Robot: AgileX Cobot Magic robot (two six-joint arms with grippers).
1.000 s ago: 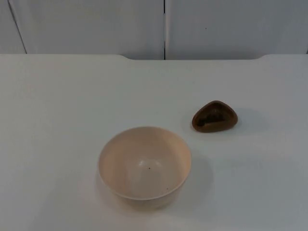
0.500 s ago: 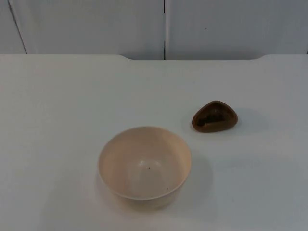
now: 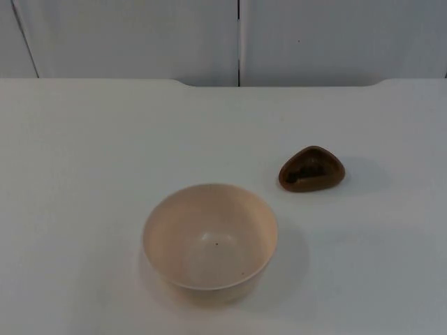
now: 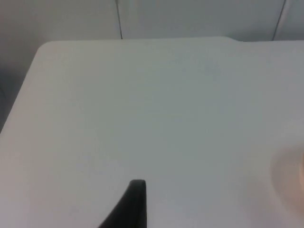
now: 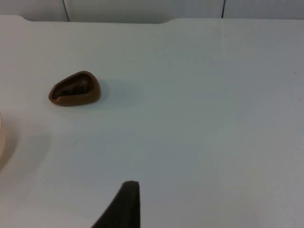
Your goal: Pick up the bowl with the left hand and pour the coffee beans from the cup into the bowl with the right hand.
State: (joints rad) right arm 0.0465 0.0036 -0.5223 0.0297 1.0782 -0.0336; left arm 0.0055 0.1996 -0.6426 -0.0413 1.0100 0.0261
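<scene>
A cream bowl (image 3: 209,237) stands upright on the white table, near its front edge; its inside holds only two tiny dark specks. A small brown cup (image 3: 311,169) with dark contents sits behind it to the right, a hand's width away. The left gripper (image 4: 135,209) hovers over bare table well to the left of the bowl, whose blurred rim (image 4: 290,176) shows in the left wrist view. The right gripper (image 5: 124,206) hangs above the table to the right of the cup (image 5: 75,89), far from it. The left arm rises slowly while the right arm waits, both touching nothing.
The white table top (image 3: 105,139) ends at a grey partition wall (image 3: 140,35) with a dark vertical seam (image 3: 239,42). Open table surface lies on all sides of the bowl and cup.
</scene>
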